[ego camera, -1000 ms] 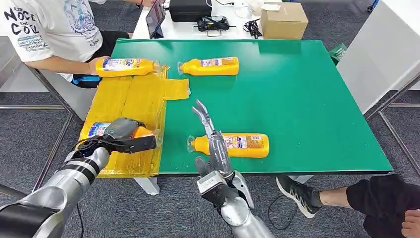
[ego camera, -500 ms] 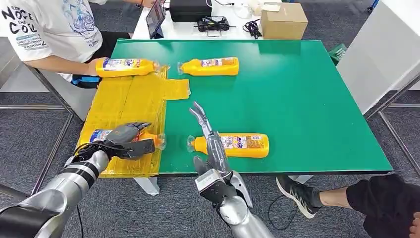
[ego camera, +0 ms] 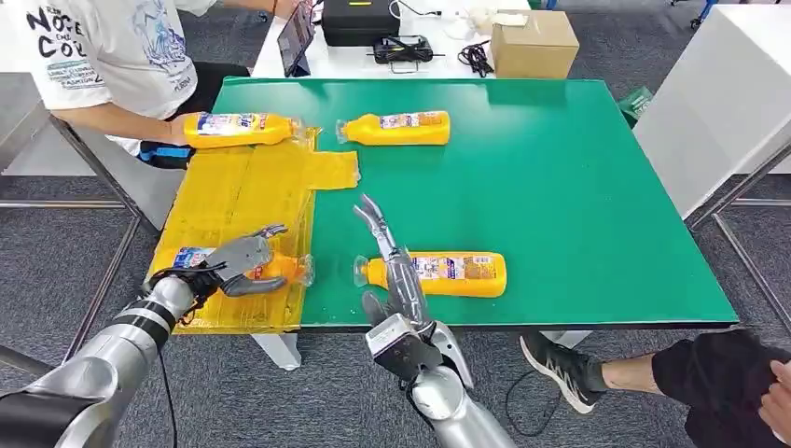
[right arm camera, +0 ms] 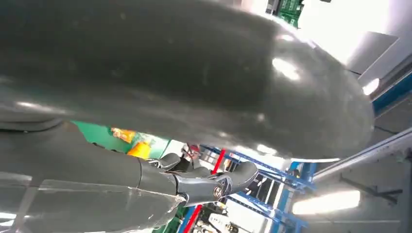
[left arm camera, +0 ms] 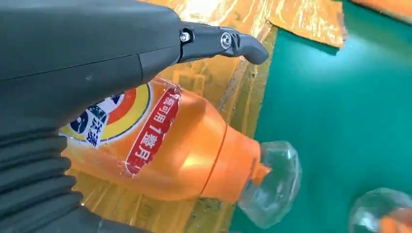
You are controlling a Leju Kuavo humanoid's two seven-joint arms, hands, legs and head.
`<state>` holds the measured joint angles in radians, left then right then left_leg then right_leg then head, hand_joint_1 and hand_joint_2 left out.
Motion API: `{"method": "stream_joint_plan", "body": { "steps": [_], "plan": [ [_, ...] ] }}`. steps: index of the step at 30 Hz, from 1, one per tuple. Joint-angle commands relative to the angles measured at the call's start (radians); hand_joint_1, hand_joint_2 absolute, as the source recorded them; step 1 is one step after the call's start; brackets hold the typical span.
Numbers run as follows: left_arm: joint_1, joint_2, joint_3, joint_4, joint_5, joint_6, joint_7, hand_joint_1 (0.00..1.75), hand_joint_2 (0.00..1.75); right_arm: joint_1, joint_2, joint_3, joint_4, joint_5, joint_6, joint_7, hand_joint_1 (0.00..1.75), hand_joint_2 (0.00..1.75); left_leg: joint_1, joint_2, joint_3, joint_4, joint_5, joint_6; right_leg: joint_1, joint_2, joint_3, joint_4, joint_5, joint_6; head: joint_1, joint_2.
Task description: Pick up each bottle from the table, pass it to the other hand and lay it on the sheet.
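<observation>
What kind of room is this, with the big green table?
Probably an office or lab used for robot testing. There is grey carpet floor, a white desk holding a cardboard box and cables, and a green table set out with yellow bottles.

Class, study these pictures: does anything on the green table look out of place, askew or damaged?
The crinkled yellow plastic sheet lies unevenly: it overhangs the green table at its left edge, and a loose flap juts sideways. The near orange bottle under the left robot hand pokes its clear cap past the sheet's edge. No spill shows.
</observation>
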<state>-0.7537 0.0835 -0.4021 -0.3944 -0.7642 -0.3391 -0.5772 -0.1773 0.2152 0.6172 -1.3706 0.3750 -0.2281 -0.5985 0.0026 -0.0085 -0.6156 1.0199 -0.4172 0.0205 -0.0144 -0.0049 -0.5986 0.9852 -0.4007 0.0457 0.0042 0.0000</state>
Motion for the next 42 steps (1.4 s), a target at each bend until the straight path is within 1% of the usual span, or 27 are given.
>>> {"method": "stream_joint_plan", "body": {
  "steps": [1,5,8,9,10,11,12,13,14,16,19,21,23,24,25,26,27,29,31,32,33,34,36,38,39,40,42],
  "plan": [
    [0.090,-0.091,0.144,-0.017,0.124,0.105,0.004,0.00,0.00,-0.040,-0.020,0.021,0.078,0.002,-0.013,0.008,0.00,0.00,0.000,0.002,0.004,-0.003,0.000,0.000,0.000,0.001,0.004,-0.002,0.000,-0.001,0.000,0.000],
    [0.091,-0.084,0.144,-0.017,0.128,0.103,0.007,0.00,0.00,-0.041,-0.020,0.021,0.077,0.002,-0.013,0.008,0.00,0.00,0.000,0.001,0.003,-0.001,-0.001,0.000,0.000,0.000,0.002,-0.002,0.000,-0.001,0.000,0.000],
    [0.091,-0.082,0.144,-0.017,0.128,0.103,0.007,0.00,0.00,-0.041,-0.020,0.021,0.077,0.002,-0.013,0.008,0.00,0.00,0.000,0.004,0.004,-0.002,-0.001,-0.001,0.000,0.003,0.003,-0.003,0.000,-0.002,0.000,0.000],
    [0.091,-0.082,0.144,-0.017,0.128,0.103,0.007,0.00,0.00,-0.041,-0.020,0.021,0.077,0.002,-0.013,0.008,0.00,0.00,0.000,0.001,0.002,-0.001,-0.001,-0.001,0.000,0.001,0.002,-0.001,0.000,-0.001,0.000,0.000],
    [0.091,-0.082,0.144,-0.017,0.128,0.103,0.007,0.00,0.00,-0.041,-0.020,0.021,0.077,0.002,-0.013,0.008,0.00,0.00,0.000,0.002,0.003,-0.002,-0.001,-0.001,0.000,0.002,0.002,-0.002,0.000,-0.002,0.000,0.000],
    [0.099,-0.096,0.177,-0.036,0.157,0.151,-0.013,0.00,0.00,-0.039,-0.020,0.021,0.076,0.011,-0.017,0.016,0.00,0.00,0.000,0.002,0.003,-0.001,-0.001,-0.001,0.000,0.001,0.002,-0.001,0.000,-0.001,0.000,0.000],
    [0.106,-0.116,0.193,-0.062,0.155,0.262,-0.028,0.00,0.00,-0.034,-0.020,0.019,0.072,0.018,-0.019,0.022,0.00,0.00,0.000,0.001,0.002,-0.001,-0.001,-0.001,0.000,0.001,0.001,-0.001,0.000,-0.001,0.000,0.000],
    [0.110,-0.137,0.183,-0.090,0.116,0.465,-0.014,0.00,0.00,-0.028,-0.020,0.019,0.068,0.029,-0.019,0.031,0.00,0.00,0.000,0.002,0.003,-0.001,-0.001,-0.001,0.000,0.002,0.002,-0.002,0.000,-0.001,0.000,0.000],
    [0.115,-0.153,0.179,-0.118,0.071,0.638,-0.023,0.00,0.00,-0.024,-0.020,0.020,0.064,0.035,-0.017,0.035,0.00,0.00,0.000,0.000,0.002,-0.001,-0.001,0.000,0.000,0.000,0.002,-0.002,0.000,-0.001,0.000,0.000],
    [0.137,-0.184,0.207,-0.188,0.035,0.892,-0.065,0.00,0.00,-0.021,-0.019,0.030,0.059,0.036,-0.016,0.028,0.00,0.00,0.000,-0.001,0.001,-0.001,-0.001,-0.001,0.001,-0.002,0.002,-0.002,-0.001,-0.001,0.000,0.000],
    [0.161,-0.219,0.271,-0.264,0.065,1.037,-0.121,0.00,0.00,-0.025,-0.019,0.047,0.061,0.029,-0.023,0.020,0.00,0.00,0.001,-0.001,-0.002,0.001,-0.001,0.000,0.001,-0.002,-0.002,-0.001,-0.001,-0.001,0.000,0.000],
    [0.182,-0.231,0.293,-0.330,0.154,0.996,-0.121,0.00,0.00,-0.024,-0.017,0.047,0.064,0.028,-0.032,0.021,0.00,0.00,0.000,0.000,-0.004,0.000,0.000,0.000,0.000,-0.001,-0.004,-0.001,0.000,0.000,0.000,0.000],
    [0.182,-0.231,0.293,-0.330,0.154,0.996,-0.121,0.00,0.00,-0.024,-0.017,0.047,0.064,0.028,-0.032,0.021,0.00,0.00,0.001,-0.001,-0.001,0.000,-0.002,-0.001,0.001,-0.002,0.000,-0.002,-0.002,-0.001,0.000,0.000],
    [0.182,-0.231,0.293,-0.330,0.154,0.996,-0.121,0.00,0.00,-0.024,-0.017,0.047,0.064,0.028,-0.032,0.021,0.00,0.00,0.000,0.001,-0.004,0.000,0.000,0.000,0.000,0.000,-0.004,-0.001,0.000,0.000,0.000,0.000],
    [0.182,-0.231,0.293,-0.330,0.154,0.996,-0.121,0.00,0.00,-0.024,-0.017,0.047,0.064,0.028,-0.032,0.021,0.00,0.00,0.001,0.001,-0.002,0.000,-0.001,-0.001,0.001,0.001,-0.003,-0.001,-0.001,-0.001,0.000,0.000],
    [0.197,-0.230,0.292,-0.372,0.222,0.983,-0.121,0.00,0.00,-0.021,-0.018,0.046,0.066,0.029,-0.037,0.022,0.00,0.00,0.000,0.001,-0.003,0.000,-0.001,-0.001,0.001,0.001,-0.004,-0.001,-0.001,-0.001,0.000,0.000],
    [0.208,-0.237,0.301,-0.405,0.319,0.924,-0.121,0.00,0.00,-0.018,-0.018,0.043,0.066,0.030,-0.044,0.023,0.00,0.00,0.000,0.001,-0.005,0.000,0.000,-0.001,0.000,0.000,-0.006,-0.001,0.000,0.000,0.000,0.000],
    [0.224,-0.244,0.310,-0.460,0.412,0.877,-0.121,0.00,0.00,-0.009,-0.022,0.038,0.061,0.032,-0.054,0.022,0.00,0.00,0.001,0.002,-0.005,0.000,-0.001,-0.001,0.001,0.001,-0.006,-0.001,0.000,-0.001,0.000,0.000],
    [0.239,-0.256,0.347,-0.510,0.519,0.797,-0.121,0.00,0.00,0.000,-0.026,0.027,0.053,0.033,-0.066,0.020,0.00,0.00,0.001,0.002,-0.005,0.000,-0.001,-0.001,0.001,0.001,-0.006,-0.001,-0.001,-0.001,0.000,0.000],
    [0.241,-0.265,0.371,-0.522,0.563,0.755,-0.121,0.00,0.00,0.005,-0.029,0.023,0.049,0.039,-0.074,0.018,0.00,1.75,0.001,0.001,-0.006,0.000,-0.001,-0.001,0.001,0.001,-0.007,-0.001,0.000,-0.001,0.000,0.000],
    [0.246,-0.274,0.395,-0.537,0.613,0.713,-0.121,0.00,0.00,0.011,-0.033,0.018,0.044,0.044,-0.083,0.018,0.00,1.75,0.001,0.002,-0.007,0.000,-0.001,0.000,0.001,0.001,-0.008,-0.001,0.000,0.000,0.000,0.000],
    [0.252,-0.281,0.419,-0.549,0.661,0.669,-0.120,0.00,0.00,0.016,-0.042,0.013,0.040,0.061,-0.098,0.021,0.00,1.75,0.001,0.001,-0.005,0.000,-0.001,-0.001,0.001,0.000,-0.006,-0.001,-0.001,-0.001,0.000,0.000],
    [0.266,-0.292,0.446,-0.581,0.720,0.601,-0.094,0.00,0.00,0.021,-0.055,-0.006,0.026,0.080,-0.124,0.026,0.00,1.75,0.001,0.001,-0.006,0.000,-0.001,0.000,0.001,0.000,-0.007,-0.001,0.000,0.000,0.000,0.000],
    [0.290,-0.298,0.452,-0.610,0.766,0.539,-0.072,0.00,0.00,0.023,-0.081,-0.041,0.007,0.126,-0.166,0.051,0.00,1.75,0.001,0.002,-0.003,0.000,-0.002,-0.001,0.001,0.001,-0.004,-0.002,-0.002,-0.001,0.000,0.000],
    [0.305,-0.299,0.452,-0.622,0.779,0.520,-0.061,0.00,0.00,0.020,-0.098,-0.057,0.004,0.153,-0.176,0.075,0.00,1.75,0.000,0.002,-0.007,0.000,-0.001,0.000,0.001,0.001,-0.008,-0.001,0.000,0.000,0.000,0.000],
    [0.334,-0.298,0.446,-0.647,0.780,0.513,-0.063,0.00,0.00,0.019,-0.120,-0.089,0.001,0.194,-0.181,0.126,0.00,1.75,0.001,0.001,-0.004,0.000,-0.001,0.000,0.001,0.000,-0.005,-0.002,-0.001,-0.001,0.000,0.000],
    [0.378,-0.294,0.442,-0.669,0.772,0.512,-0.063,0.00,0.00,0.008,-0.165,-0.132,0.017,0.260,-0.170,0.188,0.00,1.75,0.000,0.001,-0.006,-0.001,-0.001,0.000,0.000,0.000,-0.007,-0.002,0.000,0.000,0.000,0.000]
  ]
}}
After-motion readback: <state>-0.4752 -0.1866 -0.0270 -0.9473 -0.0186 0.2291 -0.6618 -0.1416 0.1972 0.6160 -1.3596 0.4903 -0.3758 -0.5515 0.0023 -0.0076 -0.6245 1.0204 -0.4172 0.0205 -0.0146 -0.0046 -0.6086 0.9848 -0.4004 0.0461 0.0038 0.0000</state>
